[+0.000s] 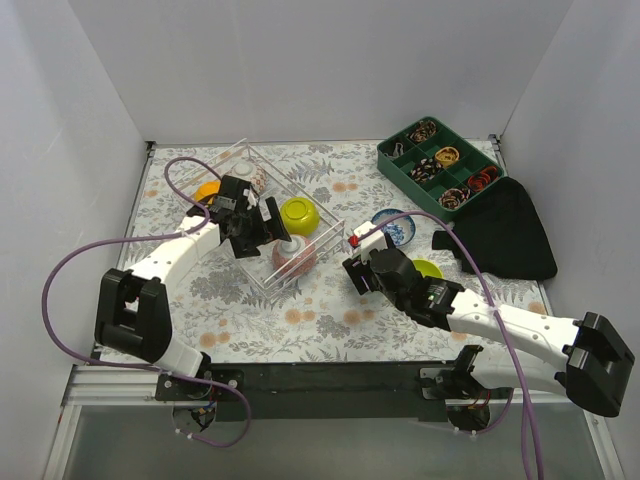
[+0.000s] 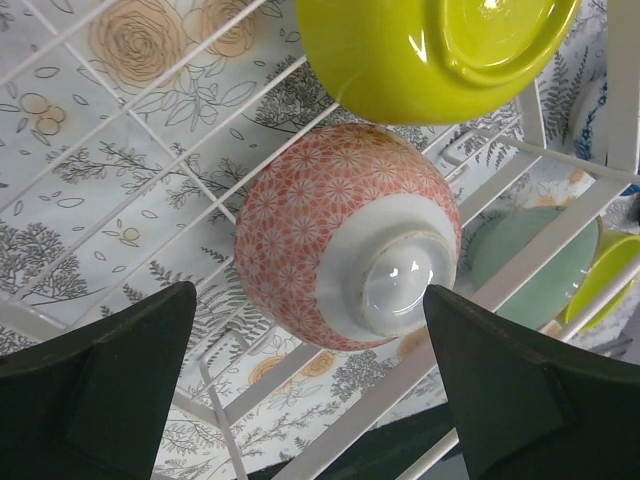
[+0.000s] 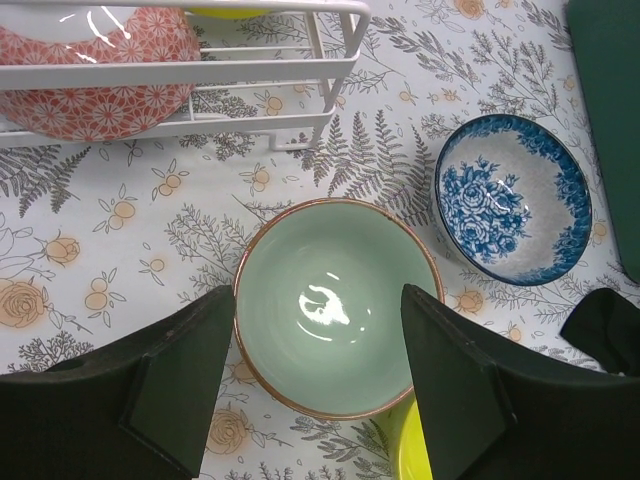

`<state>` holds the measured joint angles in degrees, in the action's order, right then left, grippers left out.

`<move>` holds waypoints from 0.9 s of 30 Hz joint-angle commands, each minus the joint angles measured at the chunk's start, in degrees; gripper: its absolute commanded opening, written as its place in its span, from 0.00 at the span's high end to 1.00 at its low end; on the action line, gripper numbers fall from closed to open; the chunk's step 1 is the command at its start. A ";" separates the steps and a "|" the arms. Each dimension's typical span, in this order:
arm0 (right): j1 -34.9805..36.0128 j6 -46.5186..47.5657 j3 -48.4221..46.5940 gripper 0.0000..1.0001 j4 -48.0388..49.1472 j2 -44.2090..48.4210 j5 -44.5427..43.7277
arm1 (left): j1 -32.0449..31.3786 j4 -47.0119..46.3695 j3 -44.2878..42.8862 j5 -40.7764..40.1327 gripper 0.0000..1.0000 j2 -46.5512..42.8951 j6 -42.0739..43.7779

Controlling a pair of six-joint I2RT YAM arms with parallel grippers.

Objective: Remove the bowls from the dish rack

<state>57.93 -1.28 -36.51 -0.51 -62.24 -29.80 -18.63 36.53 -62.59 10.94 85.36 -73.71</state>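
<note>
The white dish rack (image 1: 247, 150) stands left of centre. It holds an orange bowl (image 1: 207, 190), a patterned bowl (image 1: 258, 178), a yellow-green bowl (image 1: 299, 213) and a pink-red bowl (image 1: 295, 258). My left gripper (image 1: 262, 228) is open over the rack. In the left wrist view its fingers (image 2: 110, 385) flank the pink-red bowl (image 2: 320, 230), which lies base toward the camera. My right gripper (image 3: 315, 390) is open and empty above the pale mint bowl (image 3: 335, 305) on the table. A blue-white bowl (image 3: 512, 198) and another yellow-green bowl (image 1: 428, 268) sit beside it.
A dark green compartmented tray (image 1: 440, 165) with small items stands at the back right. A black cloth (image 1: 505, 235) lies in front of it. White walls close in the floral tablecloth on three sides. The rack's corner (image 3: 330, 70) is close to the mint bowl.
</note>
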 commanded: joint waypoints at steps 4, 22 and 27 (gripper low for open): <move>0.34 -0.04 1.27 0.25 0.60 2.12 0.01 | 1.49 -2.52 1.15 9.10 0.02 2.61 0.15; 0.34 -0.04 0.83 0.25 0.60 1.51 0.45 | 1.49 -7.35 6.07 17.18 0.02 9.03 -6.09; 0.34 -0.04 0.83 0.25 0.60 1.51 0.62 | 1.49 -9.81 7.30 17.80 0.02 9.03 -8.11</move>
<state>57.93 -1.30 -35.51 -0.69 -61.32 -29.34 -16.45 25.63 -58.04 29.02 92.73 -80.86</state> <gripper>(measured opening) 0.751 0.982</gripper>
